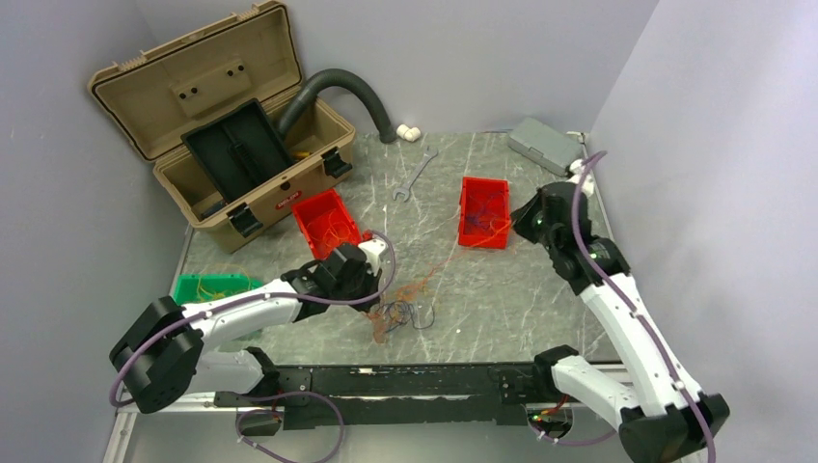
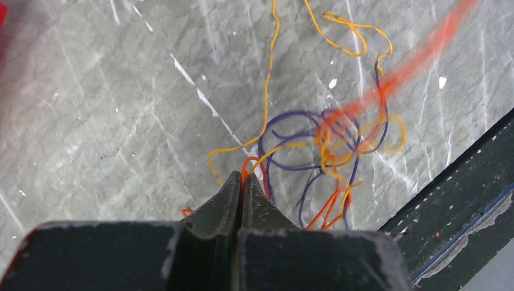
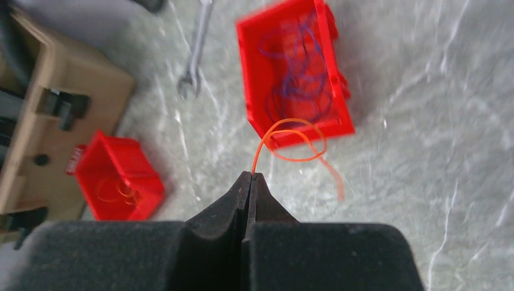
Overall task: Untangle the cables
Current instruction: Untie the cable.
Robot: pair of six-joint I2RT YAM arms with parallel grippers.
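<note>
The cables [image 1: 400,313] lie as a small tangle of thin orange, yellow and purple wires on the marble table, near its front edge. My left gripper [image 1: 374,307] sits at the tangle's left side. In the left wrist view that gripper [image 2: 242,176] is shut on an orange wire loop, with the rest of the tangle [image 2: 339,139] spread just ahead. A blurred orange strand [image 2: 418,57] runs off up to the right. My right gripper [image 1: 518,229] hangs beside the right red bin; in its wrist view it [image 3: 250,176] is shut on the end of an orange wire [image 3: 291,142].
An open tan toolbox [image 1: 222,125] and grey hose [image 1: 338,87] stand at back left. There are two red bins [image 1: 328,220] [image 1: 483,212], the right one holding purple wires. A green bin [image 1: 207,287], a wrench [image 1: 413,174], a grey box [image 1: 543,143] and the black front rail [image 1: 405,381] are also here.
</note>
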